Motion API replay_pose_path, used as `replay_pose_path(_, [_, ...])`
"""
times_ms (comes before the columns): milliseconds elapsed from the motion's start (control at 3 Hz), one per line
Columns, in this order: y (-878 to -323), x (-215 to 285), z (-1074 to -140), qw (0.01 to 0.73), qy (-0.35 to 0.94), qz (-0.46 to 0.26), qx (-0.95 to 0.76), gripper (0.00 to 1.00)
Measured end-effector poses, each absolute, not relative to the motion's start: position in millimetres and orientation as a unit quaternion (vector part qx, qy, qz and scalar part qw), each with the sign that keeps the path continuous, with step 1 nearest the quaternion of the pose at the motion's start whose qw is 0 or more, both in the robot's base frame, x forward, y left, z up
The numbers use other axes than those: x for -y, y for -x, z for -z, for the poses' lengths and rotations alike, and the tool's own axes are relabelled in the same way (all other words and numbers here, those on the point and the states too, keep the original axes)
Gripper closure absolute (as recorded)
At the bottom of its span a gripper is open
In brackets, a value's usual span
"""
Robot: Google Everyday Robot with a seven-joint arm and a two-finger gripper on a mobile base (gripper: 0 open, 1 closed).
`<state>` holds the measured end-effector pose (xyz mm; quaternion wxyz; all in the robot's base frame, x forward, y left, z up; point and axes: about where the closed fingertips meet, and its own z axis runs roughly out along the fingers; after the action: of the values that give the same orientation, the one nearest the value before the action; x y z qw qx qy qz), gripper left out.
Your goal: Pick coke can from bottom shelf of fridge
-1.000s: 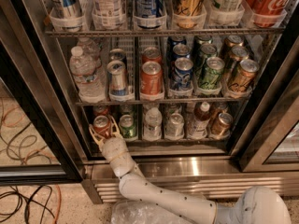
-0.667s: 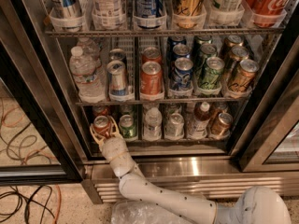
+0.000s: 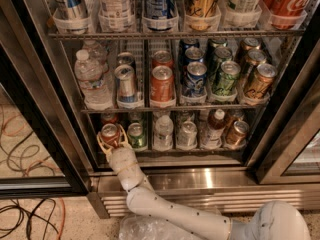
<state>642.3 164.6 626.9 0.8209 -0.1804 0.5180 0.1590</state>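
The coke can (image 3: 109,133), red with a silver top, stands at the front of the leftmost lane of the bottom shelf (image 3: 200,151) in the open fridge (image 3: 59,109). My gripper (image 3: 111,143) reaches up from below on the white arm (image 3: 165,211). Its pale fingers (image 3: 101,145) hug the can on both sides, closed against it. The can still rests at shelf level. A second red can (image 3: 108,118) stands behind it, partly hidden.
A green can (image 3: 136,135) stands right beside the coke can, then a water bottle (image 3: 163,130), a silver can (image 3: 187,133), a brown bottle (image 3: 215,126) and a bronze can (image 3: 236,133). The middle rack (image 3: 165,107) hangs close above. A steel base grille (image 3: 225,198), floor cables (image 3: 20,218) and a plastic bag (image 3: 150,229) lie below.
The gripper and the coke can have shifted very slightly. The fingers stay around the can and nothing else on the shelves has moved.
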Motion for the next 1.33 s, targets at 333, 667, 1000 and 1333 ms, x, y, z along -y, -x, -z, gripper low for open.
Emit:
replay_pose_path(333, [-634.7,-162.0,-642.5,0.835,0.166,-0.16,-0.5,1.0])
replay_pose_path(667, [-624.5,-161.6,-659.3,0.846,0.167,-0.16,-0.48,1.0])
replay_pose_path(1000, [-616.0,-164.9,-672.6,0.855,0.186,-0.156,-0.458,1.0])
replay_pose_path(1333, [-610.0,-165.8,-684.1,0.862,0.199,-0.153,-0.44,1.0])
